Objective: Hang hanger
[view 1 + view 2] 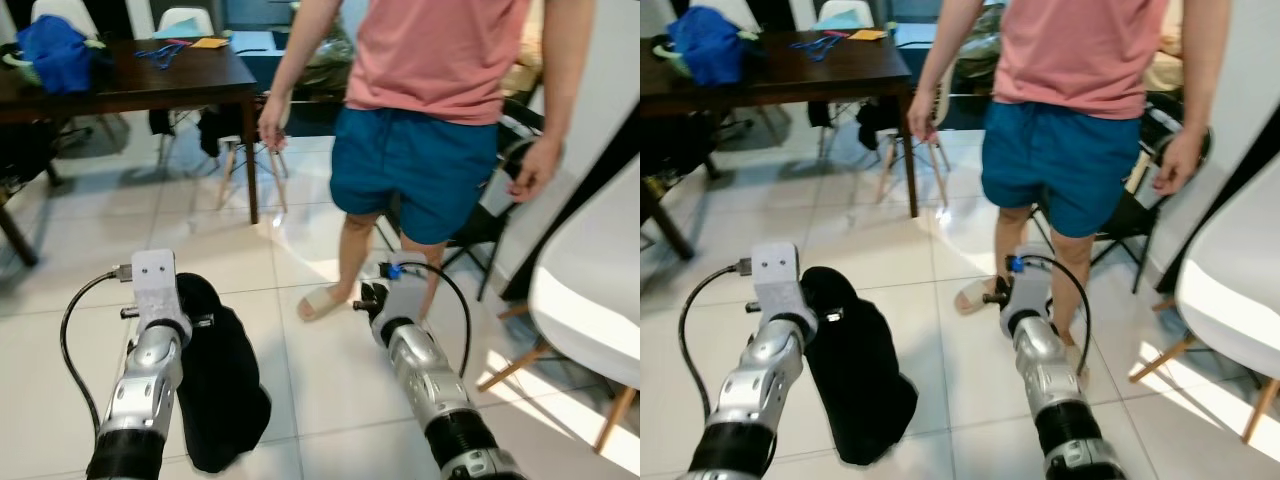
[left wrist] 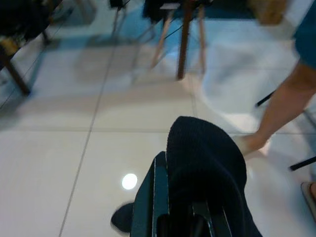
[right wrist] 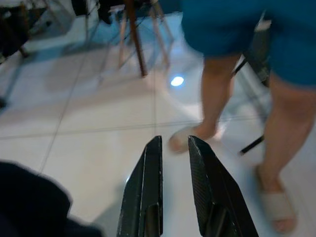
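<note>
White tiled floor [image 1: 300, 380], person [image 1: 440, 100] standing ahead. Left hand [image 2: 180, 217] clamps dark garment [image 1: 220, 390], draped beside left arm. Right hand [image 3: 175, 163] narrow, empty, well above floor.

A person in a pink shirt and blue shorts [image 1: 425, 160] stands close in front, blocking the way ahead. A dark wooden table [image 1: 150, 85] stands further back on the left. A white chair [image 1: 590, 300] crowds the right. Bare white floor tiles [image 1: 60, 260] lie open ahead on the left.
</note>
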